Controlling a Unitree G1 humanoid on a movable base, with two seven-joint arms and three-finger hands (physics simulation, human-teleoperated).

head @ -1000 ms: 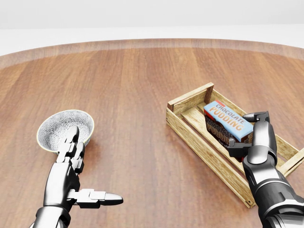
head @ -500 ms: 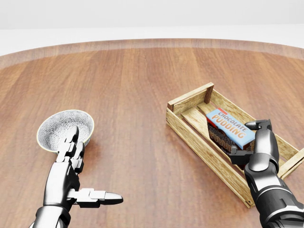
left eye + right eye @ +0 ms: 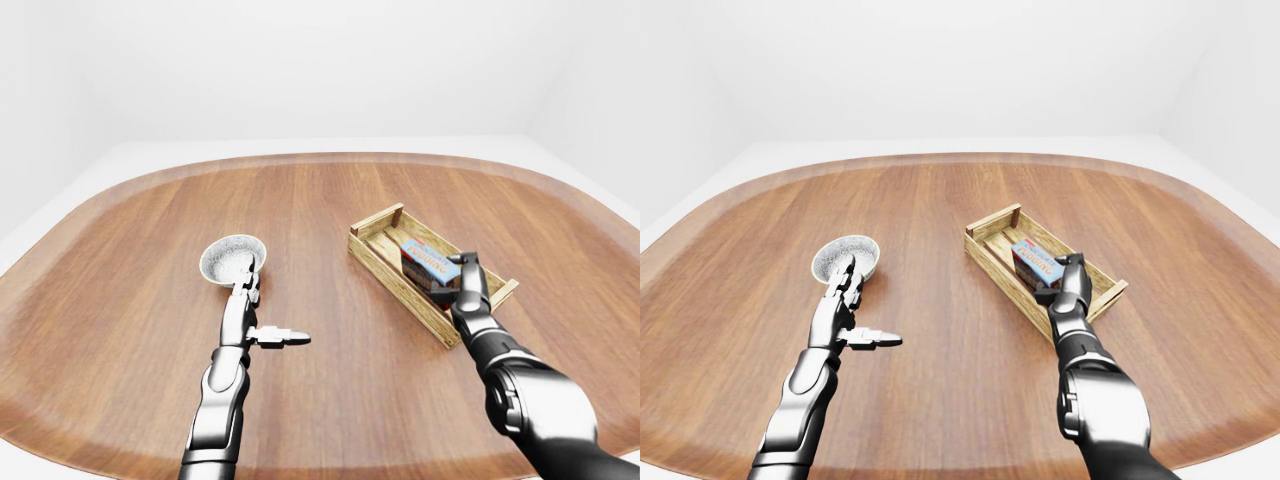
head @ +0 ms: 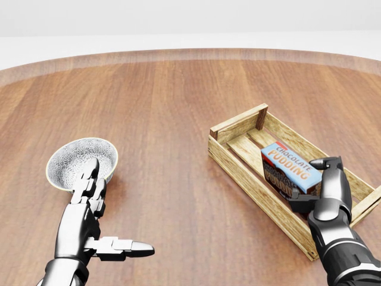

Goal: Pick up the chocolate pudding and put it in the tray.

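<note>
The chocolate pudding box (image 4: pixel 286 164), blue and brown with white lettering, lies tilted inside the wooden tray (image 4: pixel 237 164) at the right of the head view. My right hand (image 4: pixel 311 182) is closed on the box's near right end, fingers on top and thumb below. The box's lower edge is hidden by the tray wall, so I cannot tell whether it rests on the tray floor. My left hand (image 4: pixel 110 217) is open and empty at lower left, fingers straight and thumb pointing right.
A patterned white bowl (image 4: pixel 81 162) stands on the wooden table (image 4: pixel 172 107), just above my left hand's fingertips. In the left-eye view the round table's edge (image 3: pixel 90 200) curves around, with white floor beyond it.
My right hand has moved down and slightly right with the pudding box, sinking it lower into the tray. The left arm and the bowl have not moved.
</note>
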